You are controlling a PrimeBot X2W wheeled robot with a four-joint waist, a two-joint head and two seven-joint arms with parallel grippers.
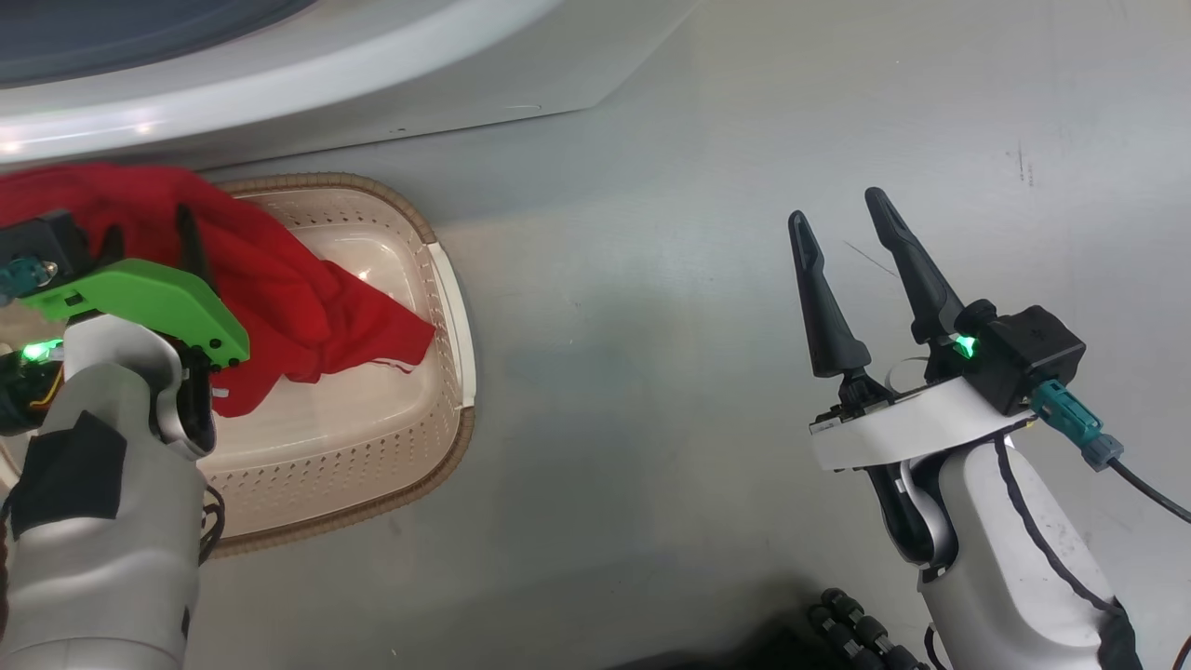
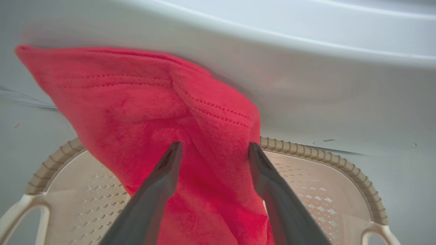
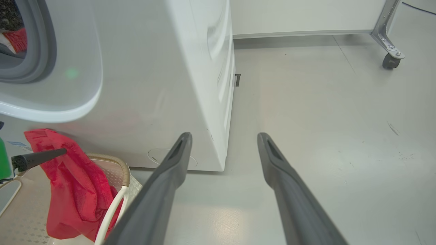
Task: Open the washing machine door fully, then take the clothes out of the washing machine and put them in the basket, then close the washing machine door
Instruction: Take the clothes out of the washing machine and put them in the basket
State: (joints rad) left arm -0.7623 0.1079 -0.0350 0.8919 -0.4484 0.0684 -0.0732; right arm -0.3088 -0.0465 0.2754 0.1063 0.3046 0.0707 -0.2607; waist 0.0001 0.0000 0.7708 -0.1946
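Note:
A red garment of the clothes (image 1: 298,307) hangs over the cream basket (image 1: 461,372), its lower end resting inside. My left gripper (image 1: 149,233) is above the basket with its fingers spread; the cloth (image 2: 153,112) lies between and around them. Just behind stands the white washing machine (image 3: 153,85). More red and white clothes (image 3: 17,39) show inside its grey gasket (image 3: 37,51). The washing machine door is out of view. My right gripper (image 1: 837,210) hovers open and empty over the floor to the right.
Grey floor (image 1: 651,326) stretches to the right of the basket and machine. A metal frame on a caster (image 3: 390,59) stands far off by a white wall panel. A black cable (image 1: 1144,489) trails from my right wrist.

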